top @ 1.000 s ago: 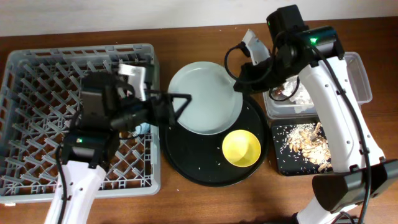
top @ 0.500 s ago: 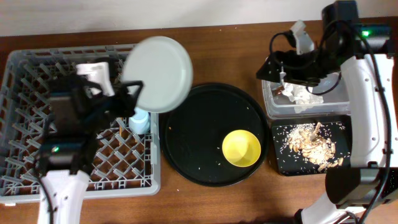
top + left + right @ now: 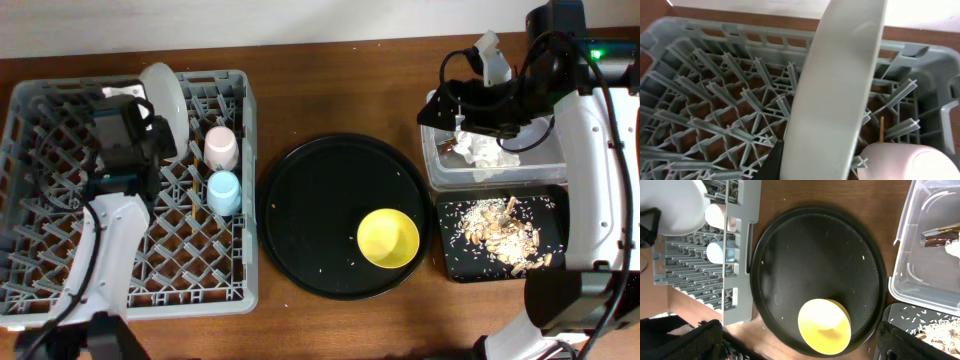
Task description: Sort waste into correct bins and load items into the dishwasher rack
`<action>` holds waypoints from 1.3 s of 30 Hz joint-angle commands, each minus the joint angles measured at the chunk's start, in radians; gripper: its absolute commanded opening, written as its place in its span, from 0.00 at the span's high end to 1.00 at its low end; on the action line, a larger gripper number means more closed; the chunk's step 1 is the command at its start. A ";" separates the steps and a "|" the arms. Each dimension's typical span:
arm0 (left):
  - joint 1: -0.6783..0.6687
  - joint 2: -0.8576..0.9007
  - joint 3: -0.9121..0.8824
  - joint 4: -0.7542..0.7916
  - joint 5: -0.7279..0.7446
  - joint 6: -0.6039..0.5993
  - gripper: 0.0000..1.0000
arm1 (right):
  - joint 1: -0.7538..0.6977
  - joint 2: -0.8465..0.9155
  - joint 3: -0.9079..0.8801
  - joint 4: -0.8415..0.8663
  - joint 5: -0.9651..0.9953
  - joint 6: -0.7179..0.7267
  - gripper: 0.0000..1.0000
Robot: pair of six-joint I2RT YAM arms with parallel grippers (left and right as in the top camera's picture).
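The pale grey plate (image 3: 165, 92) stands on edge among the pegs at the back of the grey dishwasher rack (image 3: 60, 250). My left gripper (image 3: 148, 132) is shut on its rim; in the left wrist view the plate (image 3: 840, 95) fills the jaws (image 3: 805, 170). A pink cup (image 3: 220, 148) and a blue cup (image 3: 224, 190) sit in the rack beside it. The yellow bowl (image 3: 388, 238) rests on the round black tray (image 3: 320, 190). My right gripper (image 3: 442, 105) hangs open and empty at the left edge of the clear tub (image 3: 575, 120), which holds the white napkin (image 3: 488, 152).
The shallow black tray (image 3: 455, 262) in front of the tub holds brownish food scraps (image 3: 500, 232). A brown shiny wrapper (image 3: 940, 232) lies in the tub. Bare wooden table runs along the back and front edges.
The plate passed from my right gripper to my left, which shut on it and carried it off the round tray into the rack. The right gripper opened and drew back over the tub.
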 commanded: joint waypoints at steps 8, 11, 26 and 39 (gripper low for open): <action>-0.031 -0.119 0.036 0.034 -0.005 0.032 0.16 | -0.004 -0.022 0.017 0.000 -0.002 0.000 0.01; -0.228 -0.361 0.035 -0.313 0.463 -0.079 0.15 | -0.004 -0.022 0.017 0.000 -0.002 0.000 0.01; -1.109 0.234 0.030 -0.157 0.258 -0.101 0.44 | -0.004 -0.022 0.017 0.000 -0.002 0.000 0.01; -1.161 0.334 0.030 -0.111 0.203 -0.101 1.00 | -0.004 -0.022 0.017 0.000 -0.002 0.000 0.01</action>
